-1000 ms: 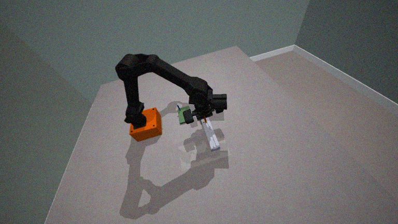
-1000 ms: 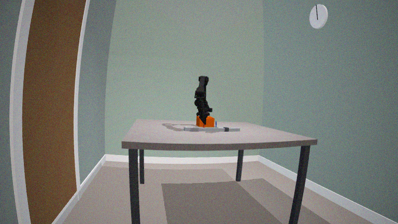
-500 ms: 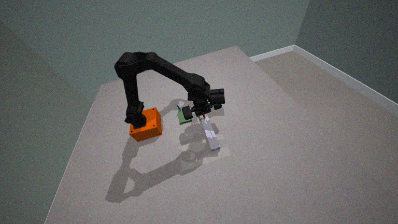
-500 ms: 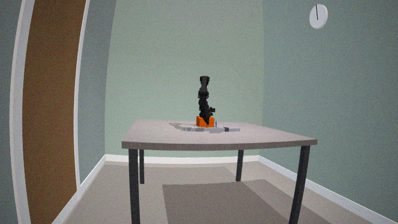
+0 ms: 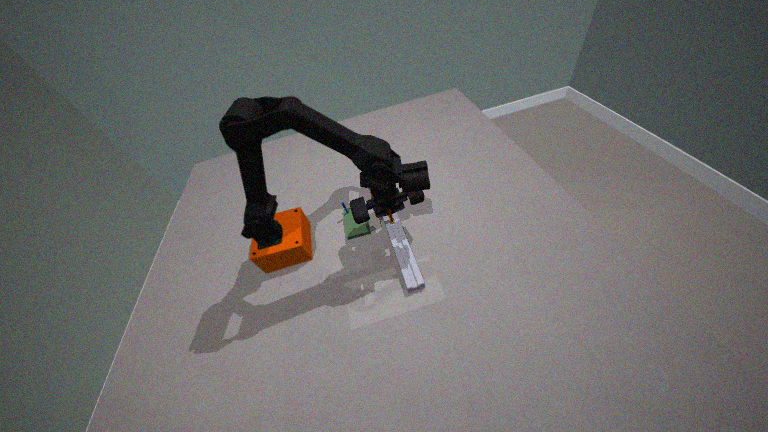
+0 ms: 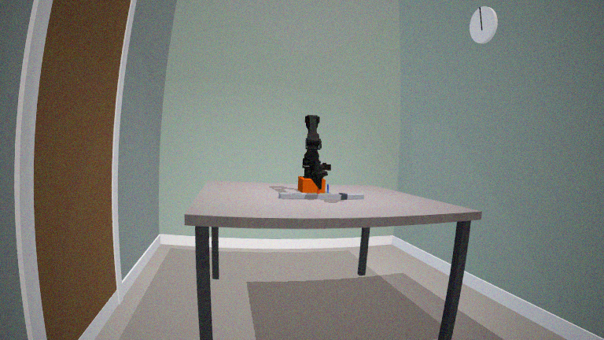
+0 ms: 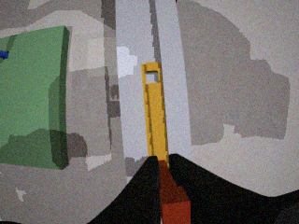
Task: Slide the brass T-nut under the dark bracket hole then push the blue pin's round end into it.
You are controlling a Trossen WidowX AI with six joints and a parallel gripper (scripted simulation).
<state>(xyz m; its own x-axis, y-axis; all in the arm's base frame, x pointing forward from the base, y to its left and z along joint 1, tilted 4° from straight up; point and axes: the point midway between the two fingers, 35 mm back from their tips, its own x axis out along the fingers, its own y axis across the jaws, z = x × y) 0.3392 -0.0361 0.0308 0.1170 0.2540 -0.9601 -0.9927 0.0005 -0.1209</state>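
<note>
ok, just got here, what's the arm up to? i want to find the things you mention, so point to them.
The black arm has its jaws shut on the orange handle [image 7: 175, 205] of the brass T-nut [image 7: 157, 109], holding it at the aluminum rail [image 5: 403, 252] [image 6: 293, 195] [image 7: 133, 98]. Whether the nut lies flat under the slot's lips, I can't tell. It isn't under the dark bracket [image 6: 343, 196] yet. The blue pin [image 5: 344, 207] [image 6: 327, 187] [image 7: 4, 54] is in the green tray [image 5: 356, 224] [image 7: 33, 103], so the pin step is ahead.
</note>
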